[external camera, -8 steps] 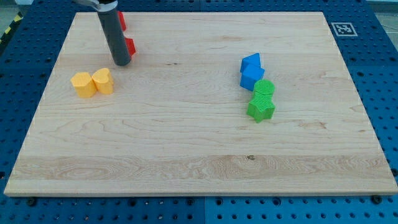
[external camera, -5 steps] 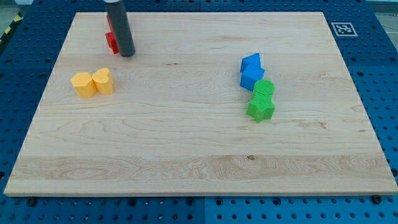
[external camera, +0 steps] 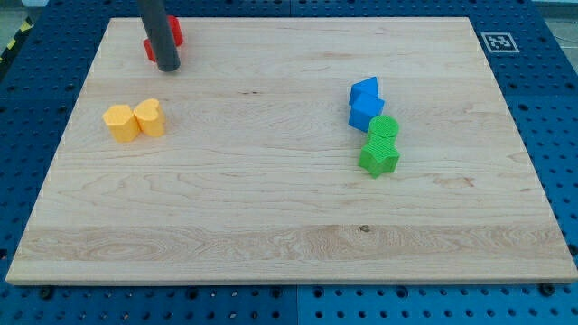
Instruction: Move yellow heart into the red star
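Resting at the view's upper left, my tip (external camera: 168, 66) sits on the desk (external camera: 289, 217) right against the red blocks (external camera: 173, 32), which the rod mostly hides, so I cannot tell which of them is the red star or exactly where it lies. There is no gripper on this arm, only the rod, and it holds nothing. The yellow heart (external camera: 150, 117) lies below my tip towards the view's bottom, apart from it and touching a yellow hexagon-like block (external camera: 120, 122) on its left. The risk, as I judge it, is twofold: my tip so close to the reds may knock the target away, and pushing the heart upward from a poor angle may drag its yellow neighbour along. The blue blocks (external camera: 365, 102) and green blocks (external camera: 380, 144) stand well apart at the right.
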